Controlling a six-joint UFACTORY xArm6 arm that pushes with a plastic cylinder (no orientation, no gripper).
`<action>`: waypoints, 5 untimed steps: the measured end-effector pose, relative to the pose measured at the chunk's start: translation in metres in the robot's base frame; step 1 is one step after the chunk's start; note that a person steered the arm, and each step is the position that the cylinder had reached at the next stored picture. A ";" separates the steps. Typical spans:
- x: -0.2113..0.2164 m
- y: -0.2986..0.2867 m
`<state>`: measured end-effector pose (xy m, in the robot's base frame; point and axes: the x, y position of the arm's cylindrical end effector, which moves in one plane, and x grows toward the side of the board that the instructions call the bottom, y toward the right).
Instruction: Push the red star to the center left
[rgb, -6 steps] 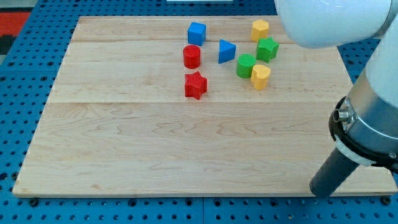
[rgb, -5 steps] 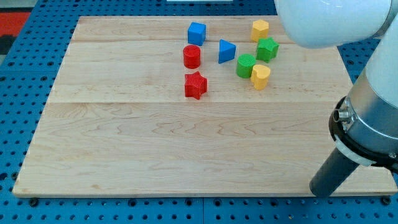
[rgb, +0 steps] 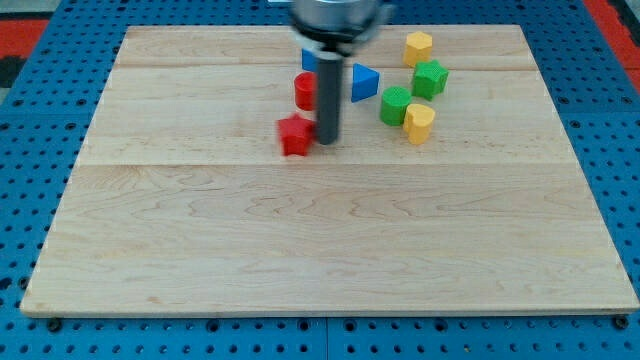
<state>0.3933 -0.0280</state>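
The red star (rgb: 295, 135) lies on the wooden board (rgb: 300, 240), above the middle and a little left of centre; it looks blurred. My tip (rgb: 327, 141) stands right against the star's right side. The dark rod rises from there toward the view's top and hides part of the blue cube (rgb: 309, 57). A red cylinder (rgb: 305, 91) sits just above the star, left of the rod.
A blue triangular block (rgb: 364, 81) lies right of the rod. Further right are two green blocks (rgb: 396, 105) (rgb: 430, 78) and two yellow blocks (rgb: 419, 122) (rgb: 418, 46), clustered near the board's top right.
The rod has swung from the board's bottom right corner to the star's right side. The red star has shifted a little to the left.
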 end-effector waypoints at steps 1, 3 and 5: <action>-0.016 -0.073; 0.011 -0.062; 0.049 -0.102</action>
